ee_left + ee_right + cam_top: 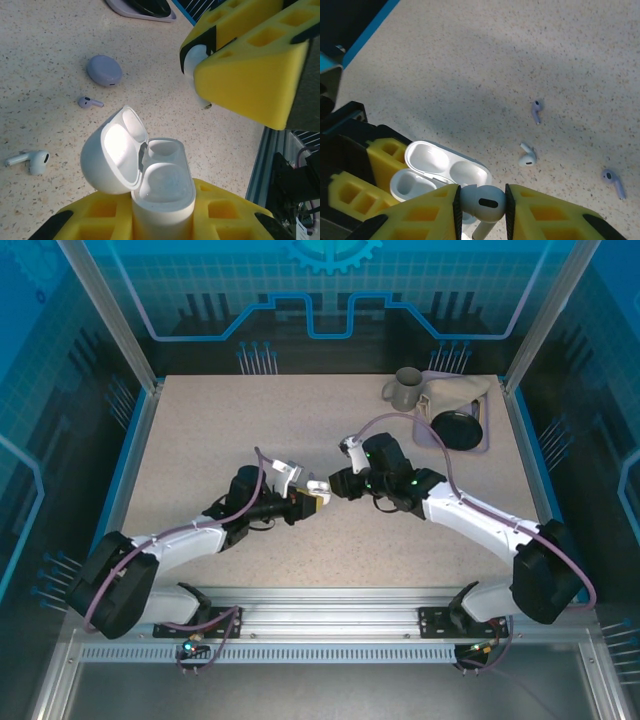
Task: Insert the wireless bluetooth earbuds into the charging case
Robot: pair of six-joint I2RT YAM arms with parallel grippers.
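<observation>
Earbud one (pixel 482 202), white, was pinched between the pads (pixel 420 212) of the right end effector (pixel 482 205), near the open charging case (pixel 440 170) that the left end effector (pixel 162 217) gripped tightly. We saw another white earbud (pixel 527 157) and two lavender earbuds (pixel 536 110) (pixel 612 181) lying apart on the speckled beige counter (pixel 470 60). Blue-lit walls (pixel 60 390) and aluminium posts (pixel 108 310) enclosed it. A lavender tray (pixel 485 448) and a mug (pixel 405 390) sat at the far right corner.
</observation>
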